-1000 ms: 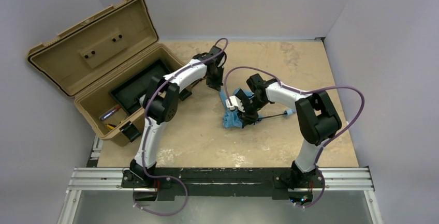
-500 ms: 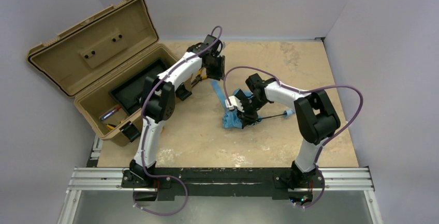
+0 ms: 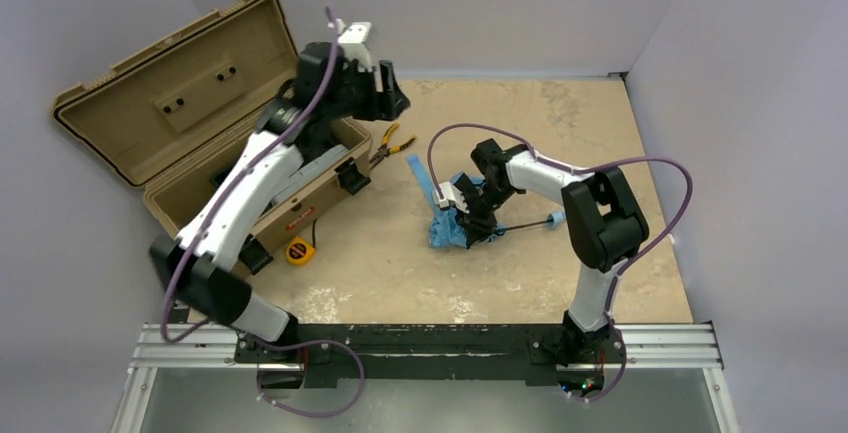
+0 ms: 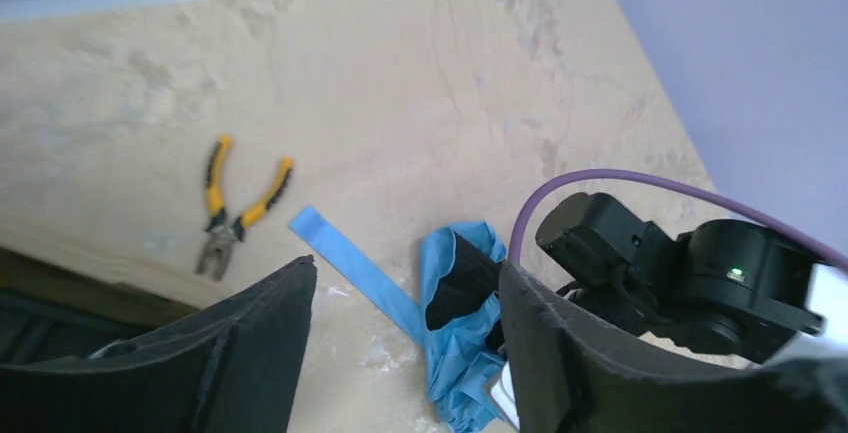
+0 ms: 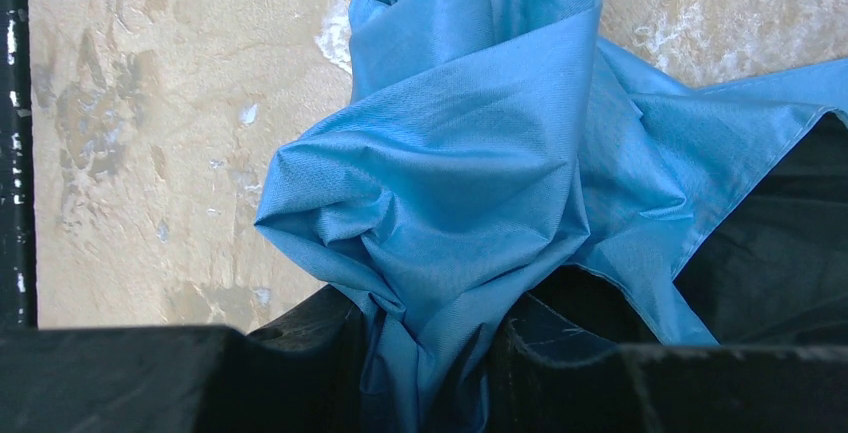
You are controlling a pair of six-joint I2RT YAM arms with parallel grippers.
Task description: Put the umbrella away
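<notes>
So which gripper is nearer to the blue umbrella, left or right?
Right. The right gripper is shut on the fabric of the umbrella. The left gripper is open and apart from it, raised near the toolbox.

The right gripper [image 5: 428, 363] has a fold of the crumpled sky-blue fabric umbrella [image 5: 470, 163] caught between its two black fingers [image 5: 300, 338]. The cloth bunches just ahead of the fingertips and rises away from them in a creased mound. To the tool's right, the black underside of the canopy [image 5: 790, 253] shows beneath the blue edge. Ahead and to its left lies the mottled tan table surface [image 5: 150, 103], with a narrow black strip [image 5: 12, 153] along the far left.
</notes>
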